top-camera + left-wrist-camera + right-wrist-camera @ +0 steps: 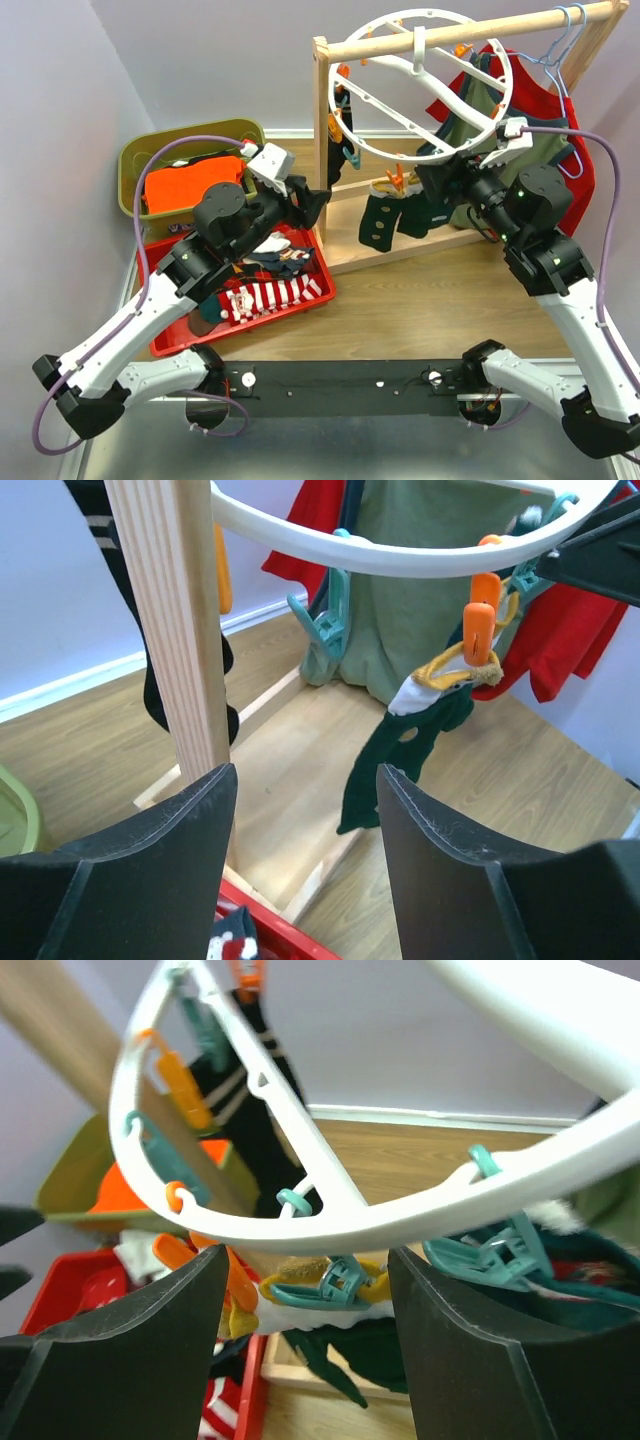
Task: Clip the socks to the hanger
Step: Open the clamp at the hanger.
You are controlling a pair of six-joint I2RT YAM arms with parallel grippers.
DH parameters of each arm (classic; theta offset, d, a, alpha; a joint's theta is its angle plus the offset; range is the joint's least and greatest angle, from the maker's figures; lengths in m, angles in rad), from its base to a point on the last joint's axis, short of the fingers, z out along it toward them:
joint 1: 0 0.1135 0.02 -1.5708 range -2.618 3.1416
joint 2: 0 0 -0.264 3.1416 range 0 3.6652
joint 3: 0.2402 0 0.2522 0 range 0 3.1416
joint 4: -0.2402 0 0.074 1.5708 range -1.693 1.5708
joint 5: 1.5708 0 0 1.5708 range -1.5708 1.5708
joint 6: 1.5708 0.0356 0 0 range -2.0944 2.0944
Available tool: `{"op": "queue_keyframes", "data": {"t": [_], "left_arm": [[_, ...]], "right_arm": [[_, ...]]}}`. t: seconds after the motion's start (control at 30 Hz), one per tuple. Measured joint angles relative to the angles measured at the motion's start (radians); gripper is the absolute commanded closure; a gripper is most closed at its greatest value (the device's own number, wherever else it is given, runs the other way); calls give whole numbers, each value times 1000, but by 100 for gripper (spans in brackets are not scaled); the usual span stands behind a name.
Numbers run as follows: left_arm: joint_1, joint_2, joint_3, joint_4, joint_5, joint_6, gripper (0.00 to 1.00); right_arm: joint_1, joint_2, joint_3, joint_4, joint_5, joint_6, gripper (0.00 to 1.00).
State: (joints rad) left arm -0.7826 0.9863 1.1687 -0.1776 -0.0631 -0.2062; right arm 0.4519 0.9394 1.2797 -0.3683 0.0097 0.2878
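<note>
Just ahead of the left pincer [305, 780], past the wooden post [170, 620], a dark green sock [400, 750] hangs lengthwise down from an orange clip [480, 630] on the white ring hanger [400, 555]. The pincer's jaws stand apart with nothing between them. The right pincer [307, 1260] gapes empty too, tucked just beneath the ring's rim, with a teal clip [330, 1282] right in front of it. More socks lie in the red tray [300, 305], below and behind the left pincer, and the striped sock [265, 297] is stretched along the tray's near edge. By my reckoning the left arm is the nearer one and would have to turn back and down for the next sock.
</note>
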Motion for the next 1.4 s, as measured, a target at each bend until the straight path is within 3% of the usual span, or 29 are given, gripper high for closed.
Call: {"op": "queue_keyframes", "data": {"t": [0.33, 0.6, 0.93, 1.1, 1.4], "left_arm": [[2, 82, -21, 166, 29, 70, 34], [2, 133, -121, 379, 114, 125, 33], [-3, 211, -265, 745, 123, 164, 32], [-34, 309, -264, 898, 132, 173, 33], [-44, 459, -188, 1019, 130, 194, 34]], "right_arm": [[1, 60, 12, -11, 292, 1, 28], [1, 97, 74, -4, 410, -47, 29], [1, 71, 82, 7, 396, -69, 29], [1, 39, 82, 7, 365, -81, 28], [1, -38, 58, 15, 272, -105, 28]]}}
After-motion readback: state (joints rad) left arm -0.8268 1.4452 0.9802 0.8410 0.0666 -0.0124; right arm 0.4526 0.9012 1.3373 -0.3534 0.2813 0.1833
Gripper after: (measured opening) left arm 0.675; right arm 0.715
